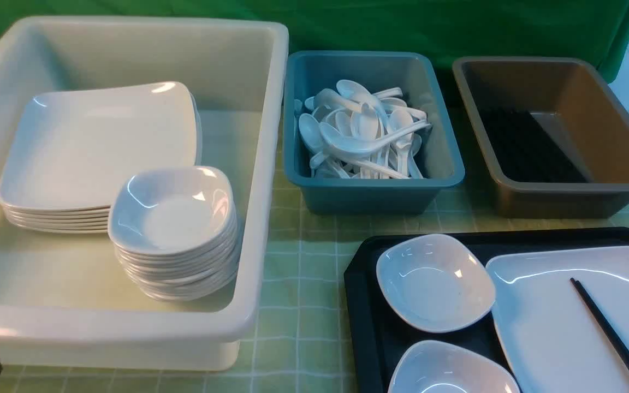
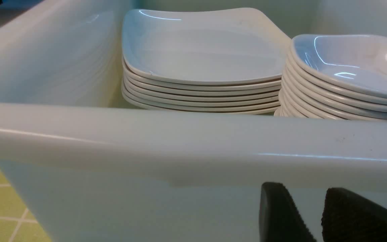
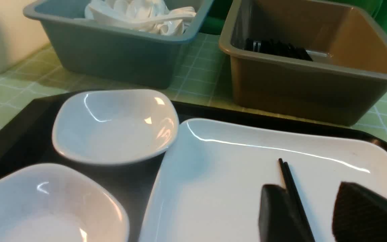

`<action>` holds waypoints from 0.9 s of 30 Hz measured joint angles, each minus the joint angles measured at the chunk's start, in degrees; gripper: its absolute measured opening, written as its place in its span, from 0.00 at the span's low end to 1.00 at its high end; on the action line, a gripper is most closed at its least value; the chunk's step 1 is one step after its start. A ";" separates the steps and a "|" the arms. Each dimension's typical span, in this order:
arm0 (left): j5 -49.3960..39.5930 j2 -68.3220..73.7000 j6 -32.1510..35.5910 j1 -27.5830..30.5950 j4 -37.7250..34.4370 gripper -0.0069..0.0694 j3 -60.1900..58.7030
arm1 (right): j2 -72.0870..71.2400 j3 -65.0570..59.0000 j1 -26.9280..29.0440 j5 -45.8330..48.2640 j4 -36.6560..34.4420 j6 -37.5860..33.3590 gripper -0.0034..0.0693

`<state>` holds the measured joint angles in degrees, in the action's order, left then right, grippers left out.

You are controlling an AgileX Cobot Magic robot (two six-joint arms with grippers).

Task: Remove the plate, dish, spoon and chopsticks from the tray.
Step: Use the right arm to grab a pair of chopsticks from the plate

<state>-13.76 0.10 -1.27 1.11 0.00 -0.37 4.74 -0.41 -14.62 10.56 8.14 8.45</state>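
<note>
Black, thin and stiff, the chopsticks (image 3: 289, 178) lie together as a pair on the plate (image 3: 227, 188), which sits on the tray (image 3: 15, 134) beside two dishes (image 3: 113, 127). I judge them very light but not easy to take. The sticks are smooth and the plate under them is glossy, so they can slide or roll, and one can slip away from the other when squeezed. The best place to take them seems to be near the middle of their length, across both sticks at once, so that they do not tip. The plate looks rigid and slippery, wide and shallow, and its raised edge is the only place for a grip. The dishes are deeper, and their rim should give a better hold. No spoon shows on the part of the tray that is in view.

The right gripper (image 3: 311, 188) is well above the plate with its jaws partly open. The chopsticks lie below the gap, in my view close along one finger (image 3: 277, 215). This finger hides their near part, but they are not clamped. The brown tub (image 3: 314, 87) beyond the tray holds other black sticks, so it is probably the place for them.

The left gripper (image 2: 302, 188) is partly open with nothing between its jaws. It is just in front of the outer wall of the white tub (image 2: 180, 141).
</note>
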 joint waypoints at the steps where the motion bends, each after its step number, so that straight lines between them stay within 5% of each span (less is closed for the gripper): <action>1: 0.00 0.00 0.00 0.00 0.00 0.34 0.00 | 0.00 0.00 0.00 0.00 0.00 0.00 0.38; 27: 0.00 0.00 0.06 0.00 0.00 0.37 0.00 | 0.00 0.00 0.00 0.00 0.00 0.00 0.38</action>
<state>-13.76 0.10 -1.20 1.11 0.00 -0.37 4.74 -0.41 -14.62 10.56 8.14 8.45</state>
